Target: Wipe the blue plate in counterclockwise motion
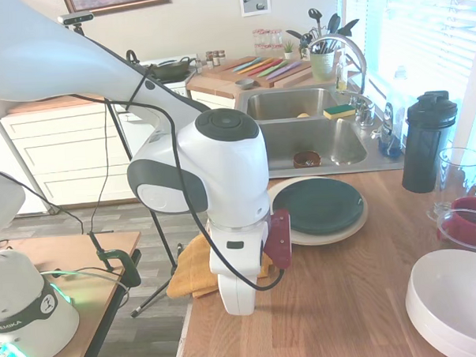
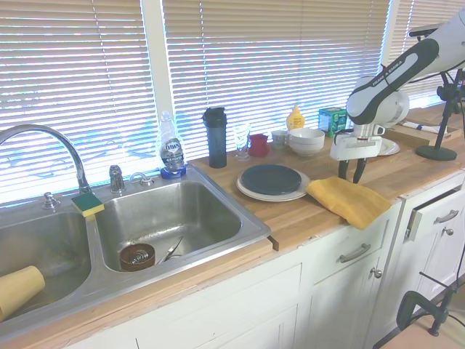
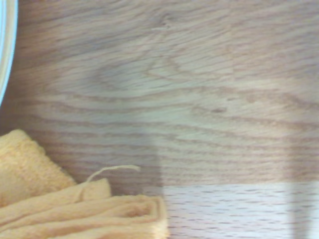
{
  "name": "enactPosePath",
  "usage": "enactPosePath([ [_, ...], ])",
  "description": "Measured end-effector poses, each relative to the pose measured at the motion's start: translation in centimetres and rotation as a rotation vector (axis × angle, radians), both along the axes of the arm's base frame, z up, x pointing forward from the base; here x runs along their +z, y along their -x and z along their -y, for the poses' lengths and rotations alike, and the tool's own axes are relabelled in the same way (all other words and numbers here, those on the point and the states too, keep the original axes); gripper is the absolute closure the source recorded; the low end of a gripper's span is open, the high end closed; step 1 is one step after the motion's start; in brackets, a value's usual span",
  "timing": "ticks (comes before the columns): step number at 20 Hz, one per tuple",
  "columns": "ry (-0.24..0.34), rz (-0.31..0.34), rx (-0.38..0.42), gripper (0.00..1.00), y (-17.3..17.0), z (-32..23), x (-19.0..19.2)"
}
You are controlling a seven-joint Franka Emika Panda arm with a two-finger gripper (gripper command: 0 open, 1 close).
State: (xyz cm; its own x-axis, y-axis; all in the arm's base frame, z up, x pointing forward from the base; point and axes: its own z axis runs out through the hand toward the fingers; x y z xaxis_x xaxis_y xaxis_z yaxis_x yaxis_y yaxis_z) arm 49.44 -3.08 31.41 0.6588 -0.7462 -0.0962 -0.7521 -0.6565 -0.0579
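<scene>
The blue plate (image 1: pixel 317 205) (image 2: pixel 270 179) is dark teal and lies on a larger cream plate (image 1: pixel 323 238) (image 2: pixel 272 197) on the wooden counter beside the sink. A folded yellow cloth (image 2: pixel 349 200) (image 1: pixel 191 271) (image 3: pixel 75 209) lies near the counter's front edge, partly hanging over it. My gripper (image 2: pixel 352 173) is open down at the counter top beside the cloth's far end, with nothing between its fingers. It stands to the side of the plates, apart from them. In the first exterior view the arm's wrist hides the fingers. The wrist view shows bare wood and a sliver of the cream plate's rim (image 3: pixel 4 50).
A steel sink (image 2: pixel 174 218) lies beyond the plates. A black bottle (image 2: pixel 215 137), a glass, a red cup (image 2: pixel 258 144) and stacked white bowls (image 2: pixel 306 140) line the window side. A big white bowl (image 1: pixel 457 299) sits near the counter's window side.
</scene>
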Motion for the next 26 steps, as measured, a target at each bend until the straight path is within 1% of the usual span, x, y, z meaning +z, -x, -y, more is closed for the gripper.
enactPosePath([
  [3, -0.019, 0.012, 0.018, 1.0, 0.1, 0.3, 0.3],
  [6, -0.031, 0.031, 0.005, 1.0, 1.0, 1.7, 1.1],
  [11, -0.035, 0.073, -0.026, 1.0, 2.8, 3.7, 3.8],
  [15, -0.036, 0.1, -0.015, 1.0, 4.3, 3.2, 5.6],
  [20, -0.032, 0.102, 0.064, 1.0, 5.2, 0.3, 6.2],
  [24, -0.032, 0.076, 0.129, 1.0, 5.3, -2.8, 5.1],
  [26, -0.037, 0.049, 0.143, 1.0, 5.0, -3.7, 3.7],
])
